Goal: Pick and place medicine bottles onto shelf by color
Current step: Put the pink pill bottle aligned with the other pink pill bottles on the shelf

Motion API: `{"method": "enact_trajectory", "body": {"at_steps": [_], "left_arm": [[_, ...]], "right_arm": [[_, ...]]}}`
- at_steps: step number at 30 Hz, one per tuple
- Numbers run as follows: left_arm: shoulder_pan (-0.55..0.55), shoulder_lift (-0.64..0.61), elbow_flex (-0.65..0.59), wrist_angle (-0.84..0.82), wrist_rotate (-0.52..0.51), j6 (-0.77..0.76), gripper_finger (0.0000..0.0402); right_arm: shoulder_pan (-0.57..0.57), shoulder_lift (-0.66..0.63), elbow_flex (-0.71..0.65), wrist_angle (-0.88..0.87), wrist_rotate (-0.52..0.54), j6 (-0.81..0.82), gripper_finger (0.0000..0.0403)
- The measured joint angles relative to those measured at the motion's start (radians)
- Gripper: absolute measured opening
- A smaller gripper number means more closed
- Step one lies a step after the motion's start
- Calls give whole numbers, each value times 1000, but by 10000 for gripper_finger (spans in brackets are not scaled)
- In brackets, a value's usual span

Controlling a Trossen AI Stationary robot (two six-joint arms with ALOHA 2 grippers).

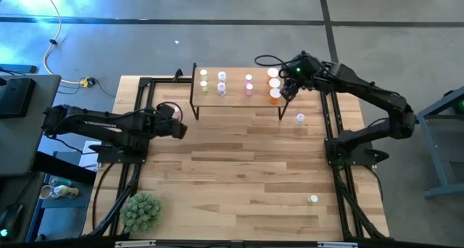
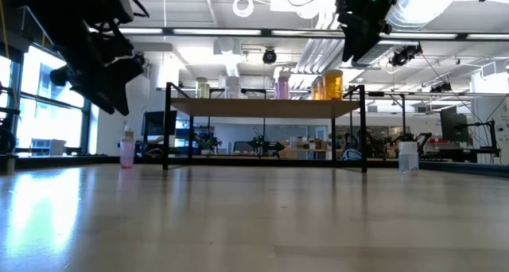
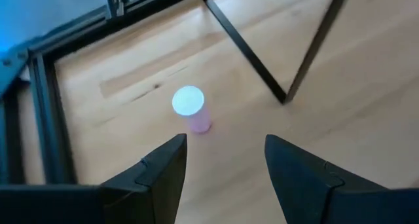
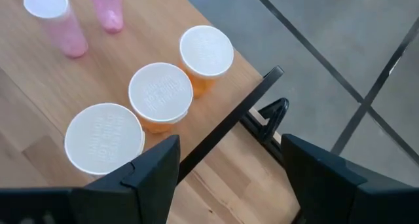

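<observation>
The shelf (image 1: pixel 239 101) stands at the table's far side. On it stand yellow-green (image 1: pixel 204 79), lavender (image 1: pixel 221 83), pink (image 1: pixel 249 85) and three orange medicine bottles (image 4: pixel 159 93), all with white caps. My right gripper (image 4: pixel 229 149) hovers open above the shelf's right end, beside the orange bottles, with nothing between its fingers. My left gripper (image 3: pixel 226 145) is open above the table, left of the shelf. It points down at a pink bottle (image 3: pixel 191 107) that stands upright on the table ahead of its fingers. Two more bottles stand on the table: a pale one (image 1: pixel 300 118) and another (image 1: pixel 312 199).
A spiky green plant (image 1: pixel 141 210) sits at the table's near left corner. Black frame rails (image 1: pixel 139 96) run along the table's left and right sides. The shelf's thin black legs (image 3: pixel 245 50) stand close to the pink bottle. Bare wood (image 1: pixel 239 168) lies in the table's middle.
</observation>
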Motion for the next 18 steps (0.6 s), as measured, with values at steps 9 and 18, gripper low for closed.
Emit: {"method": "enact_trajectory", "body": {"at_steps": [9,18], "left_arm": [[4,5,-69,88,-58,-145,197],[102,11,-105,105,-54,-202,197]], "right_arm": [[0,0,-5,8,0,-10,256],[0,0,-5,18,-3,2,256]]}}
